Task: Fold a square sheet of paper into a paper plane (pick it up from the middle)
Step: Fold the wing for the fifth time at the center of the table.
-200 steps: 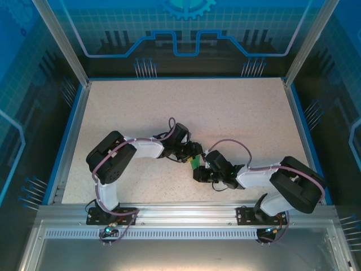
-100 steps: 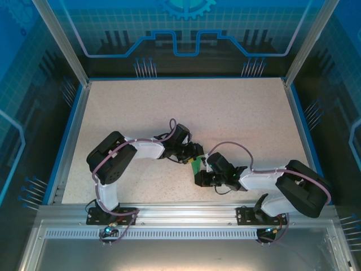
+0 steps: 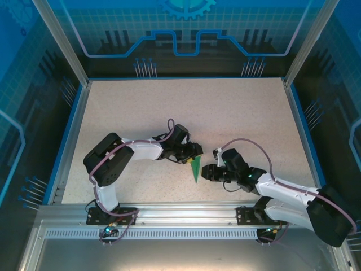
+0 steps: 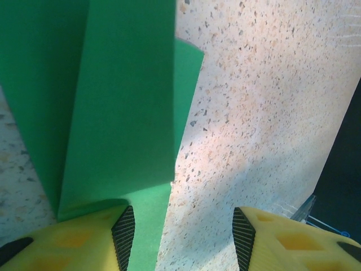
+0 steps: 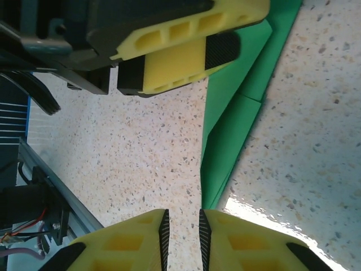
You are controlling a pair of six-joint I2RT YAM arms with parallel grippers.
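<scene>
**A:** How is the light from above?

**B:** Bright and even across the table (image 3: 225,113), falling from overhead. The left arm (image 3: 144,149) and right arm (image 3: 282,189) throw only short, soft shadows close beneath themselves. The far wall panels (image 3: 186,34) glow blue and the left and right sides go dark. The frame posts (image 3: 60,42) splay outward toward the corners.

**A:** And the wrist views?

**B:** At the left wrist a soft shadow band crosses the speckled top, which washes out pale farther right. The paper plane (image 4: 118,107) is matte, evenly lit and sharp. At the right wrist a white glare patch sits on the table at the near edge. The speckles are crisp, with no motion blur.
</scene>
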